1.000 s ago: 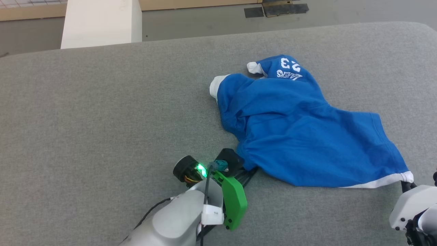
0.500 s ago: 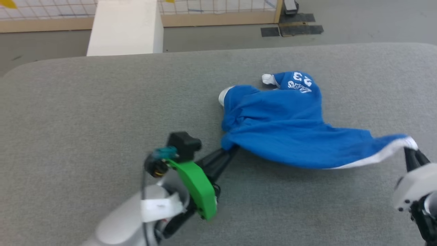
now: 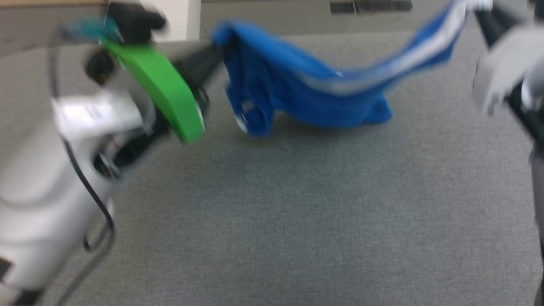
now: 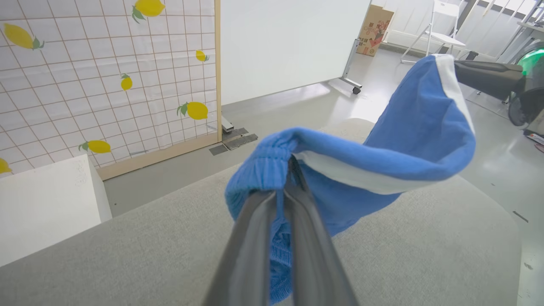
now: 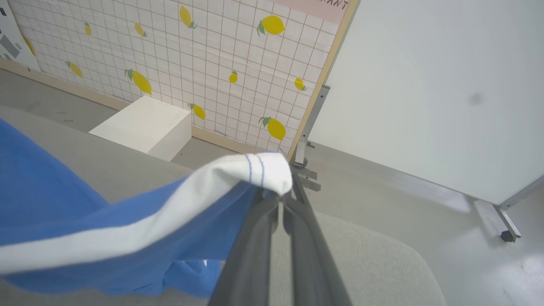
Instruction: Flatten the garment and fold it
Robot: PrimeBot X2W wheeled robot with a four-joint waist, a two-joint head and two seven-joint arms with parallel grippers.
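Left pincer [image 4: 291,166] at waistband [image 4: 265,168] of garment [image 4: 410,136]

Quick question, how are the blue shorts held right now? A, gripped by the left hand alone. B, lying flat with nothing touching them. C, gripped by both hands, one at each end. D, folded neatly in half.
C: the left hand pinches the shorts at the gathered waistband and the right hand pinches a white hem corner.
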